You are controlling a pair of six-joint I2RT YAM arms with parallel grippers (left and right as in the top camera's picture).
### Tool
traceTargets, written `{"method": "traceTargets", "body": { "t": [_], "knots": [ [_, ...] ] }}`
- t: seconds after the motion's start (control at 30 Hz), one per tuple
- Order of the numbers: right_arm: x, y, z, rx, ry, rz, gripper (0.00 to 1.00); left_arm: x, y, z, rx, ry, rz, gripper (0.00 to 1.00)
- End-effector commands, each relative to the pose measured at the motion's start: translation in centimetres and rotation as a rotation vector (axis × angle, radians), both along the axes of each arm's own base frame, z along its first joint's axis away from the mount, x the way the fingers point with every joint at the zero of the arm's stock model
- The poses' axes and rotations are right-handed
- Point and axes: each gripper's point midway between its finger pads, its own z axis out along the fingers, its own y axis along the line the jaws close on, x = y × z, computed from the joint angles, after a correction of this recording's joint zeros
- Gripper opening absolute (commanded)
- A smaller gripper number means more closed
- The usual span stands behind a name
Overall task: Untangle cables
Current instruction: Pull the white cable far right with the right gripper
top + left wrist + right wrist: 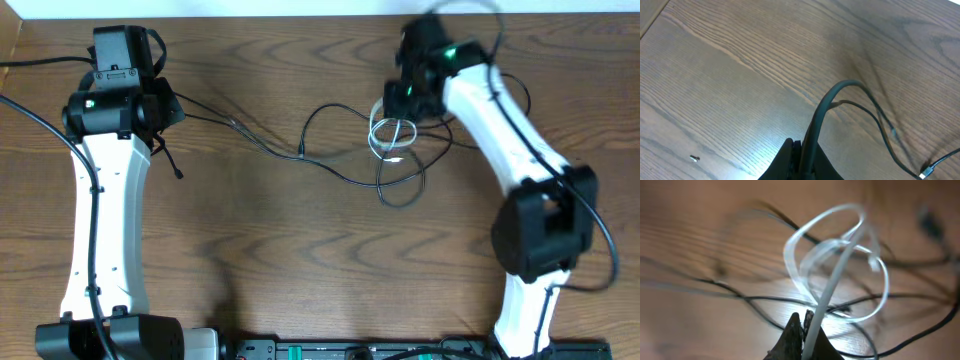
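On a wooden table (300, 260), we see the left fingers (785, 162) pinched shut on a black cable (821, 107) that trails across the wood to a loose tangle beside the right arm (500, 110) (the loops overlap there, and we cannot tell which strand lies on top). The right fingers (792, 332) are closed narrowly on the white cable (826, 296), whose blurred coils loop just ahead of them over thin black strands on the table.

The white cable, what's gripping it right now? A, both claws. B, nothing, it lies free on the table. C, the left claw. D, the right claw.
D: the right wrist view shows the white cable pinched in the right claw; the left claw grips a black cable.
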Motion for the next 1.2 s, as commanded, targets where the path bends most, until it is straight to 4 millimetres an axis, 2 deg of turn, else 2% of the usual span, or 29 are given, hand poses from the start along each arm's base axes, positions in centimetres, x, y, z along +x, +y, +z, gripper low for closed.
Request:
{"method": "traceTargets", "body": {
  "t": [0.0,0.1,0.2,0.37,0.67,0.83,0.97,1.07,1.17],
  "knots": [
    [0.4,-0.1,12.1,0.115,-0.268,0.078,0.01,-0.3,0.3,-0.3,0.0,0.007,0.016,0.07],
    [-0.2,-0.8,18.7,0.163,-0.417,0.102,0.01,-0.3,0.3,-0.3,0.0,0.007,0.016,0.07],
    [-1.6,-2.9,25.2,0.184,-0.577,0.075,0.01,-0.3,0.3,-0.3,0.0,0.007,0.016,0.07],
    [-4.2,-6.8,31.9,0.184,-0.765,0.011,0.01,-0.3,0.3,-0.3,0.0,0.007,0.016,0.07],
    [-7.8,-14.4,39.4,0.134,-1.015,-0.14,0.01,-0.3,0.3,-0.3,0.001,0.007,0.016,0.08],
    [-10.7,-17.2,44.2,0.095,-1.195,-0.192,0.01,-0.3,0.3,-0.2,0.001,0.006,0.016,0.08],
    [-13.8,-18.6,47.5,0.053,-1.319,-0.228,0.01,0.0,0.3,-0.3,0.002,0.0,0.016,0.07],
    [-15.2,-19.3,48.5,0.027,-1.358,-0.252,0.01,0.2,0.4,-0.8,0.0,0.011,0.016,0.07],
    [-15.2,-20.1,48.1,0.009,-1.342,-0.279,0.01,0.4,0.4,-1.4,-0.002,0.027,0.016,0.07]
  ]
}}
